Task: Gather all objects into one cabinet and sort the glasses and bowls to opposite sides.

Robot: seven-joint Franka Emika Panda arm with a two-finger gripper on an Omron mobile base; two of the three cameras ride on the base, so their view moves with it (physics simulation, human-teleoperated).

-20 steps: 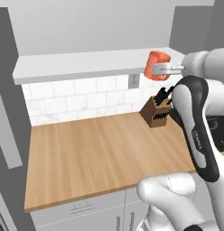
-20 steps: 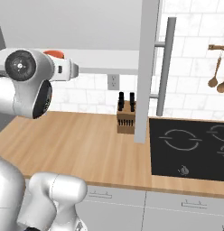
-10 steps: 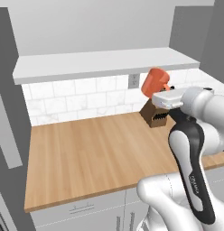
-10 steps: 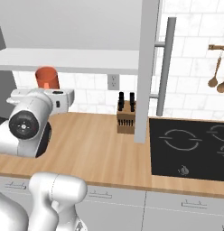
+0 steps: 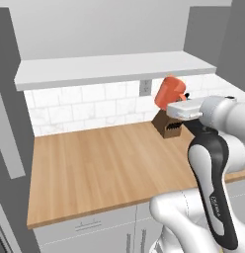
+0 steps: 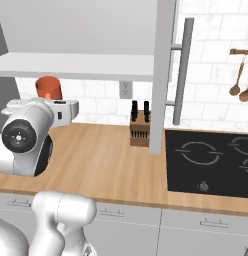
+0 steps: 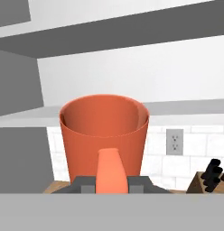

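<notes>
Bright orange mug-like cup point(image 7: 104, 135), centre frame — rigid, light, likely slick-walled. Two-finger gripper point(image 7: 113, 186) clamped on its handle — best hold; watch for swing.

cup point(image 5: 168, 93) in claw point(image 7: 112, 188) above counter point(image 5: 95, 168), below shelf point(image 5: 109, 66), knife block point(image 6: 140, 131) on counter at back wall, outlet point(image 6: 125, 89) behind it, cooktop point(image 6: 211, 160) right of block, cabinet door point(image 6: 162, 75) right of block

Light wooden plank surface point(image 5: 95, 168) runs along the white tiled wall. Brown wooden knife block point(image 6: 139, 131) stands at its back. Black glass cooktop point(image 6: 211, 162) sits flush at its right end.
</notes>
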